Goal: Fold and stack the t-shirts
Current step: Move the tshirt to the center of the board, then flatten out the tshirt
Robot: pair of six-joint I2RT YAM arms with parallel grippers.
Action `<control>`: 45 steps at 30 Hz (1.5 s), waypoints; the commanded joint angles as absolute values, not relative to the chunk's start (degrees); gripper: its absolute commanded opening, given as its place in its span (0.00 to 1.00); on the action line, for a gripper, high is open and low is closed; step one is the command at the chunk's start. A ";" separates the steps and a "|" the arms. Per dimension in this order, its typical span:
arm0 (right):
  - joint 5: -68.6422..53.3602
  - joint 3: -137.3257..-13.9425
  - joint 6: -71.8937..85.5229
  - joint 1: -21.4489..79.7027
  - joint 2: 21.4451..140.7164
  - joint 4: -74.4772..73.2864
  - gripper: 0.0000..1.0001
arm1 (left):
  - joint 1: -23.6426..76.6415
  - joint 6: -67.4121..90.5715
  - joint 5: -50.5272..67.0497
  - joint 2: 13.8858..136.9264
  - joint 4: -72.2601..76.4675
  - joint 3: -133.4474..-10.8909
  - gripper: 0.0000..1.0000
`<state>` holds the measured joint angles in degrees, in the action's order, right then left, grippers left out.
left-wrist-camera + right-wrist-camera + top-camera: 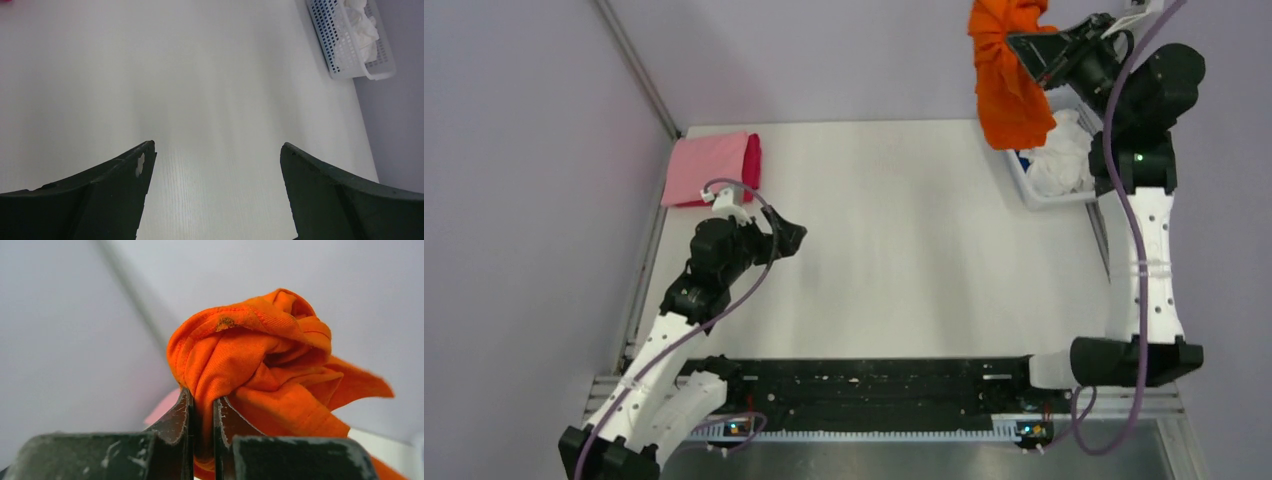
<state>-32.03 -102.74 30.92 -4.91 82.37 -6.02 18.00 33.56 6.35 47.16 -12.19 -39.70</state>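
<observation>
My right gripper [1016, 45] is shut on the bright orange t-shirt [1009, 85] and holds it bunched high above the basket at the back right; the cloth hangs down from the jaws. In the right wrist view the orange shirt [260, 365] is pinched between my fingers [181, 420]. A folded light pink t-shirt [704, 167] lies on a magenta one [751, 165] at the table's back left. My left gripper [792, 238] is open and empty over bare table, in front of that stack. A white t-shirt [1064, 160] lies crumpled in the basket, with a bit of blue cloth [1022, 160] beside it.
The white plastic mesh basket [1036, 195] stands at the table's right edge, also in the left wrist view [335, 45]. A metal rail [639, 70] runs along the back left wall. A black rail [864, 385] spans the near edge between the arm bases.
</observation>
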 commanded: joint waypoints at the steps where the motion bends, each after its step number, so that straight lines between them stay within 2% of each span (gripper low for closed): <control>1: -45.82 -99.95 34.08 4.34 78.51 -2.88 0.00 | 18.02 34.58 1.35 40.68 -16.22 -39.11 0.99; 7: -51.38 -97.55 38.51 16.75 77.11 -0.59 0.00 | 18.01 35.54 -5.58 32.74 -24.44 -40.35 0.99; 9: -51.98 -91.44 41.45 19.31 76.30 4.21 0.00 | 18.02 35.90 -7.61 30.38 -26.27 -40.45 0.99; 12: -46.57 -78.61 43.09 19.75 73.23 6.41 0.00 | 18.02 36.05 -9.58 27.79 -28.59 -40.68 0.99; 15: -33.75 -65.61 37.26 19.62 70.02 -0.50 0.00 | 18.01 36.55 -10.85 26.62 -31.27 -40.87 0.99; 16: -29.06 -60.66 35.37 19.53 69.34 -3.96 0.05 | 18.02 36.98 -11.09 26.55 -32.40 -40.89 0.99; 17: -23.80 -56.14 34.17 19.57 68.70 -6.80 0.20 | 17.97 37.37 -11.39 26.64 -33.15 -40.70 0.99; 18: -15.06 -51.22 33.29 19.49 67.92 -9.12 0.47 | 18.01 37.77 -11.37 26.82 -33.81 -40.41 0.99; 19: -9.36 -46.91 32.63 19.26 67.04 -10.68 0.65 | 18.02 37.94 -10.92 27.12 -34.11 -39.98 0.99; 20: -2.91 -43.46 31.82 18.86 66.11 -11.74 0.93 | 18.02 38.26 -10.18 27.46 -34.06 -39.22 0.99; 21: 3.89 -41.13 31.33 18.44 64.93 -13.06 0.98 | 18.02 38.47 -9.00 28.04 -33.74 -38.37 0.99; 24: 10.86 -40.81 28.16 18.20 61.15 -18.01 0.99 | 17.97 37.94 -2.37 31.75 -30.63 -35.21 0.99; 29: -0.30 -40.32 24.74 20.55 54.43 -13.18 0.99 | 18.02 42.08 2.24 39.74 -24.34 -30.70 0.99; 32: -0.90 -40.41 25.50 27.65 54.69 -13.78 0.99 | 18.02 41.64 3.61 45.32 -17.62 -30.14 0.99; 34: 2.62 -39.22 25.88 35.81 55.27 -12.82 0.99 | 17.91 40.82 2.24 50.28 -15.01 -31.66 0.99; 40: 14.85 -39.87 29.61 61.01 65.21 -11.33 0.94 | 17.04 38.48 4.20 70.05 -11.74 -40.69 0.91; 45: 15.09 -46.34 32.29 68.40 81.12 -13.48 0.86 | 16.79 36.70 7.25 83.47 -14.67 -48.76 0.81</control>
<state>10.85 -40.51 29.28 65.45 72.07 -12.23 17.08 38.68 4.78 77.30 -16.51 -43.75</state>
